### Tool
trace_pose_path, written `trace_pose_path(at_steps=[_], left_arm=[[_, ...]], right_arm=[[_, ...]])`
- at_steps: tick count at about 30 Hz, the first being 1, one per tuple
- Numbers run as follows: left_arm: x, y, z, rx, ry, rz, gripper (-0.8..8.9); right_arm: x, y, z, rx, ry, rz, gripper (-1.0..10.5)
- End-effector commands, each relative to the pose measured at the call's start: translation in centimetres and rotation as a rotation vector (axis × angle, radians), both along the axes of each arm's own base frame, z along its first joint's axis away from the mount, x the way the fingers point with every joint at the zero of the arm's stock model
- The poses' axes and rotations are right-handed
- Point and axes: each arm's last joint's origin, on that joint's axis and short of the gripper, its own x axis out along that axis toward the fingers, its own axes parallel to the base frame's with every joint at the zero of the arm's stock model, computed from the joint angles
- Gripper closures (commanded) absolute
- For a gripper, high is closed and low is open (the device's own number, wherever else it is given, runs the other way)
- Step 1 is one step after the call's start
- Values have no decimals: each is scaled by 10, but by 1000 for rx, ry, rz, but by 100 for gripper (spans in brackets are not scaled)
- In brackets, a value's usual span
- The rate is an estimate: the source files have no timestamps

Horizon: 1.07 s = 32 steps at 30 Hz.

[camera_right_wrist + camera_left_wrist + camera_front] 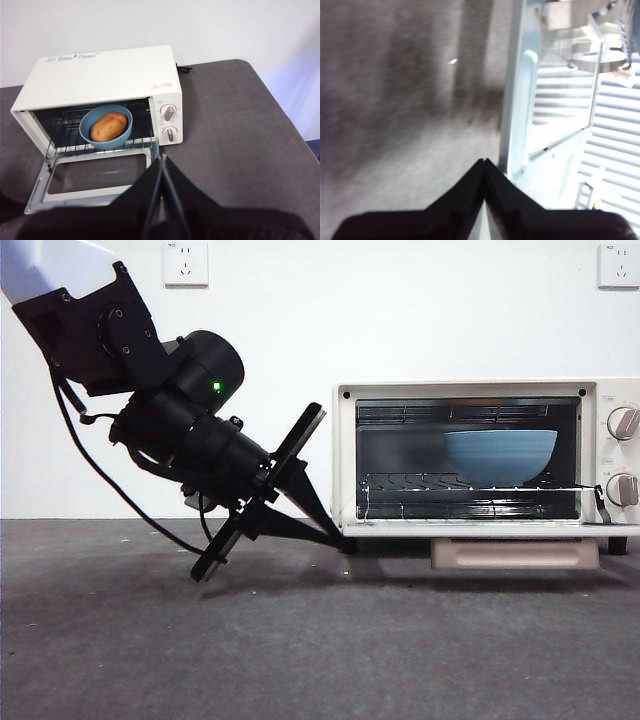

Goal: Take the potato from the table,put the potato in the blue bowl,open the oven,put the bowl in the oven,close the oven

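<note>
The cream oven (480, 390) stands with its glass door (95, 172) dropped level just above the table (300, 640). Inside on the wire rack sits the blue bowl (500, 455) (87, 131), and the potato (109, 126) lies in it; the bowl's wall hides the potato in the front view. My left gripper (335, 538) (484, 162) is shut on nothing, low at the table, its tip by the left end of the open door (517, 90). High above the table in front of the oven, my right gripper (162, 159) hangs shut and empty.
The door's beige handle (515, 553) juts toward the front just above the table. Two knobs (623, 423) sit on the oven's right side. The table's rounded far corner (245, 62) lies right of the oven. A white wall stands behind.
</note>
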Motion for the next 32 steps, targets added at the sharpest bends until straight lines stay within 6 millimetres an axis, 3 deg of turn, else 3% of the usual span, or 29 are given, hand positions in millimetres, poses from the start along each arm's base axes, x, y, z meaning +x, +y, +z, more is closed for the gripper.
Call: trace_pose_path(at_steps=[1, 8, 20, 32], left_arm=[[4, -10, 12, -59, -39, -49, 819], [12, -14, 26, -85, -80, -53, 819], [33, -23, 67, -120, -217, -7, 819], [62, -7, 112, -143, -345, 141, 819]], right_arm=[[-1, 0, -1, 9, 5, -7, 959], [-1, 0, -1, 8, 12, -7, 959], [-1, 0, -1, 12, 13, 0, 959], [-3, 0, -6, 30, 62, -11, 959]])
